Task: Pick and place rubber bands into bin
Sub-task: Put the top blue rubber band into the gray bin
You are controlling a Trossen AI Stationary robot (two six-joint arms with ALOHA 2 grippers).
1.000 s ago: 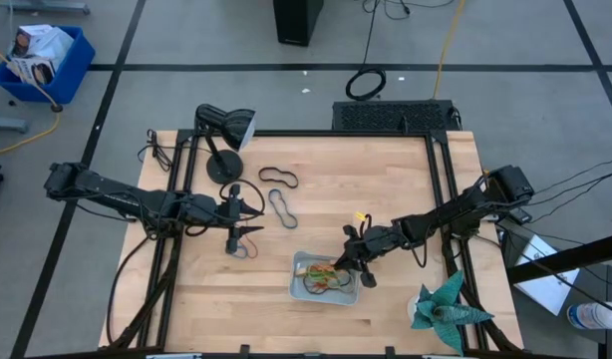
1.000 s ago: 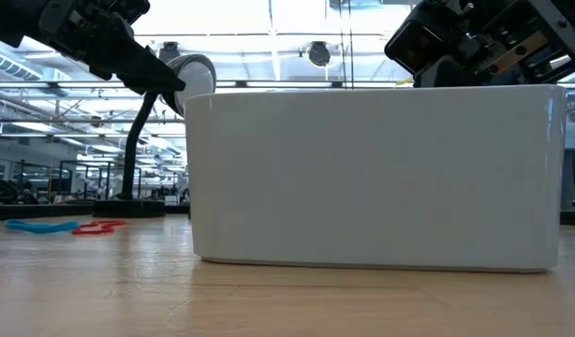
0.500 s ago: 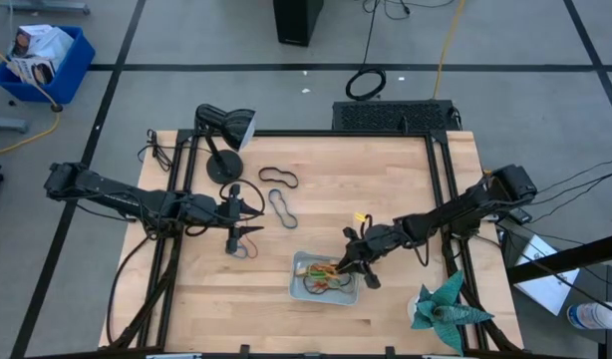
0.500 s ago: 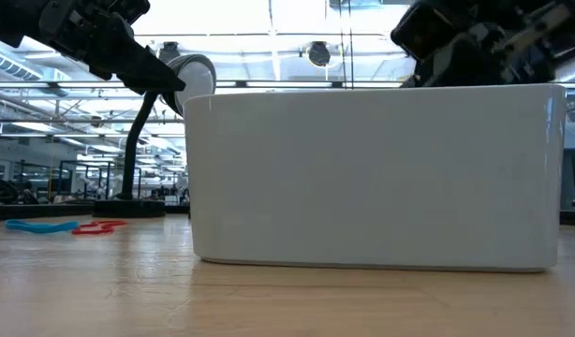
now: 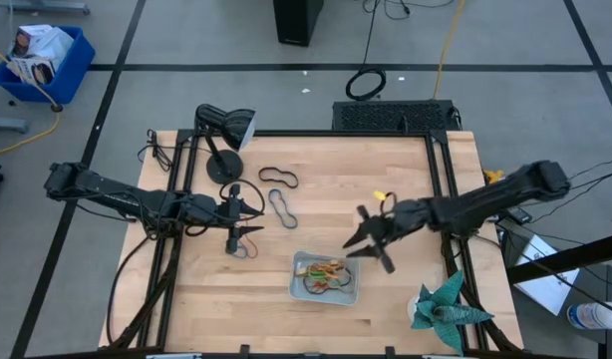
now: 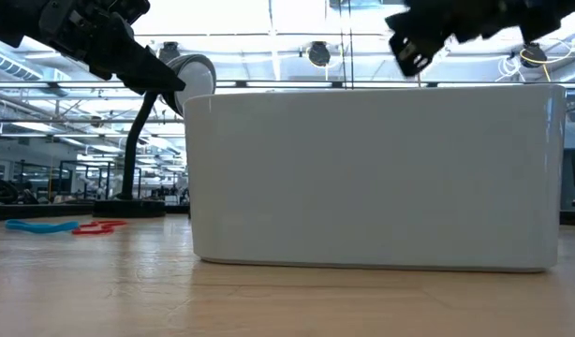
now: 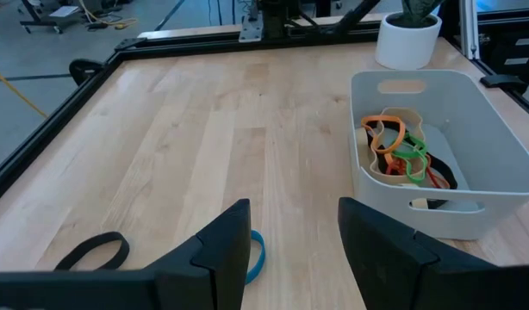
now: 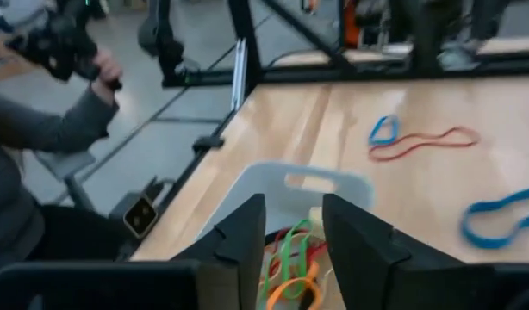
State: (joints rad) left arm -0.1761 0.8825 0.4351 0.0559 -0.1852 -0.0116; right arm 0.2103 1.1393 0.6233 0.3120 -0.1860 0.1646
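The pale bin stands near the table's front middle and fills the low view. It holds several rubber bands, green and orange among them. My right gripper hovers open and empty, above and just right of the bin's far right corner. My left gripper waits open at the table's left, above a blue band. Loose on the wood lie a black band, a red band and further blue bands.
A black desk lamp stands at the far left. A teal plant in a white pot sits at the near right corner. A person in a grey sleeve stands beyond the table edge. Bare wood lies between the bin and my left gripper.
My right gripper has risen from over the bin's right end and drawn back toward the table's right and far side, and its fingers have spread apart. An orange band lies in the bin where the fingertips were.
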